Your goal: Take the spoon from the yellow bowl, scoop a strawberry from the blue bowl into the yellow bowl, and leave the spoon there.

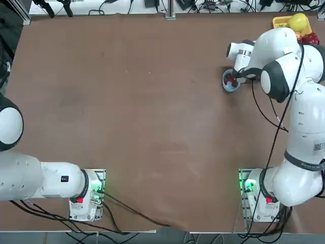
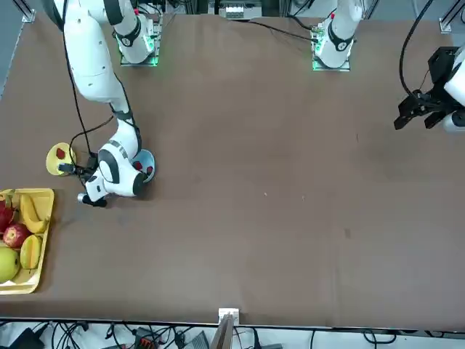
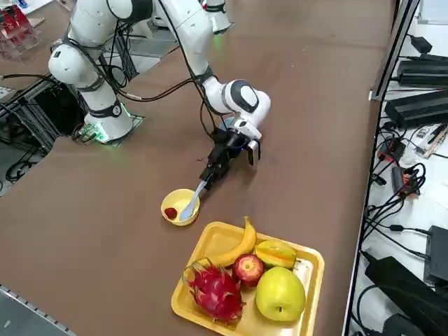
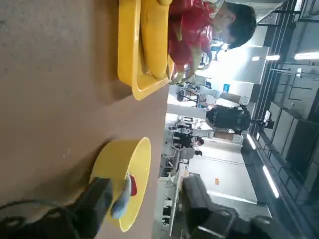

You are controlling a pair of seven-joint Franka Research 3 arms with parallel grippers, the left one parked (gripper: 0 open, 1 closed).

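Observation:
The small yellow bowl (image 3: 176, 201) sits just before the fruit tray, with one red strawberry (image 3: 170, 213) in it. The pale spoon (image 3: 190, 201) lies with its scoop in that bowl and its handle slanting up over the rim. My right gripper (image 3: 212, 170) hovers low at the handle's end. In the wrist view the fingers (image 4: 94, 201) stand apart, and the spoon (image 4: 121, 203) rests beside one of them over the yellow bowl (image 4: 119, 169). The blue bowl (image 1: 231, 81) holds red strawberries and lies mostly under my wrist.
A rectangular yellow tray (image 3: 210, 241) with a banana, an apple, a dragon fruit and other fruit stands close beside the yellow bowl, at the table's right edge. Cables and power strips lie beyond that edge.

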